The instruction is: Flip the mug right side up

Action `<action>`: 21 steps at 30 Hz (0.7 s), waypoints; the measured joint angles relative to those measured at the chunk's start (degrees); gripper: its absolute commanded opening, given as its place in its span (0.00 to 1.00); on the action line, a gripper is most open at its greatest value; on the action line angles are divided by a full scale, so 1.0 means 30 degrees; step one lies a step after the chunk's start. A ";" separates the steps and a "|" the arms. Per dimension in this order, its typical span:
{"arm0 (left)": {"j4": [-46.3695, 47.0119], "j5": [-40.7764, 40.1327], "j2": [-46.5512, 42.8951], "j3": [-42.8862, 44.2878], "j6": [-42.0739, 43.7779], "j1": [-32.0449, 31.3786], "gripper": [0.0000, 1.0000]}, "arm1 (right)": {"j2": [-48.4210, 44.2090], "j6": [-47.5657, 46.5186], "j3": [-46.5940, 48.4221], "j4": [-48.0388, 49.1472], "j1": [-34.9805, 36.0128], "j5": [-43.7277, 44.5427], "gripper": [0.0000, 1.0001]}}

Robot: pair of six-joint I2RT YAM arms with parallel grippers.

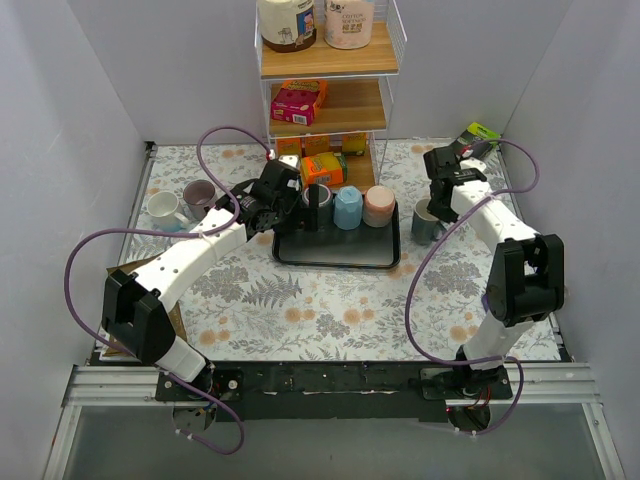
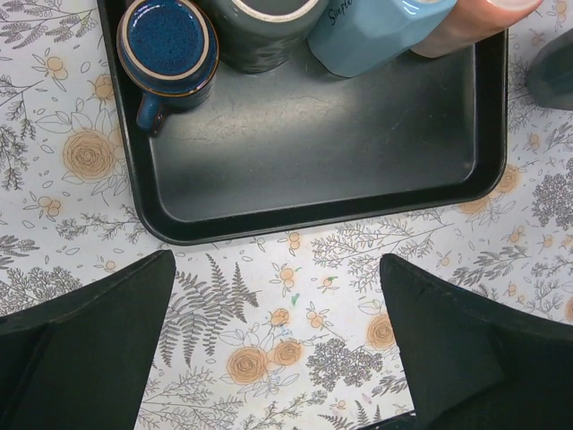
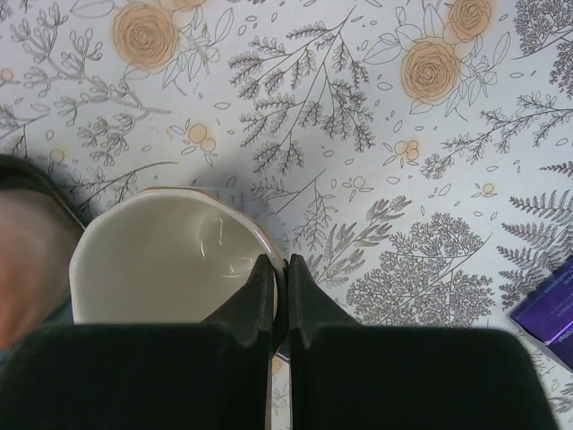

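Observation:
A grey mug with a cream inside stands mouth up on the flowered cloth, just right of the black tray. My right gripper is shut on its rim, one finger inside and one outside; from above the gripper sits over the mug. My left gripper is open wide with nothing between its fingers, hovering over the cloth at the tray's front edge. In the tray's corner a small blue mug stands mouth down.
The tray also holds a dark green mug, a light blue mug and a pink mug. A white mug and a mauve mug stand at the left. A shelf rack stands behind; a purple packet lies right.

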 measured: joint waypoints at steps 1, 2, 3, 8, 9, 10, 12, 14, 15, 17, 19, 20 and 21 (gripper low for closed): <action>0.0102 0.0015 0.0000 0.0000 0.0000 0.0029 0.98 | 0.0109 0.0182 0.0000 0.0087 -0.0117 0.0015 0.01; 0.0175 0.0022 0.0000 0.0000 -0.0007 0.0051 0.98 | 0.0189 0.0401 0.0000 0.0233 -0.0270 0.0066 0.01; 0.0233 0.0022 0.0000 -0.0015 -0.0007 0.0080 0.98 | 0.0240 0.0590 -0.0007 0.0488 -0.0430 0.0138 0.01; 0.0634 0.0029 0.0000 -0.0342 -0.0022 0.0277 0.98 | 0.0401 0.1435 -0.0007 0.2171 -0.1086 0.0415 0.01; 0.0692 0.0036 0.0000 -0.0444 -0.0022 0.0342 0.98 | 0.0561 0.1603 0.0036 0.2404 -0.1231 0.0408 0.01; 0.0780 0.0044 0.0000 -0.0532 -0.0022 0.0415 0.98 | 0.0823 0.1756 0.0146 0.2550 -0.1370 0.0401 0.01; 0.0925 0.0066 0.0029 -0.0634 -0.0036 0.0583 0.98 | 0.1559 0.2025 0.0466 0.2710 -0.1647 0.0342 0.01; 0.1093 0.0117 0.0124 -0.0634 -0.0036 0.0801 0.98 | 0.2361 0.2273 0.1311 0.2557 -0.1843 0.0372 0.01; 0.1166 0.0138 0.0189 -0.0634 -0.0051 0.0918 0.98 | 0.2769 0.2419 0.1814 0.2521 -0.1909 0.0379 0.01; 0.1290 0.0182 0.0372 -0.0634 -0.0066 0.1100 0.98 | 0.3453 0.2623 0.2594 0.2565 -0.2025 0.0415 0.06; 0.1406 0.0233 0.0648 -0.0634 -0.0066 0.1275 0.98 | 0.3759 0.2776 0.2943 0.2550 -0.2055 0.0452 0.24; 0.1457 0.0255 0.0801 -0.0634 -0.0051 0.1333 0.98 | 0.3818 0.2834 0.3016 0.2521 -0.2047 0.0466 0.29; 0.1486 0.0284 0.0962 -0.0634 -0.0029 0.1413 0.98 | 0.3832 0.2943 0.3045 0.2521 -0.2047 0.0444 0.34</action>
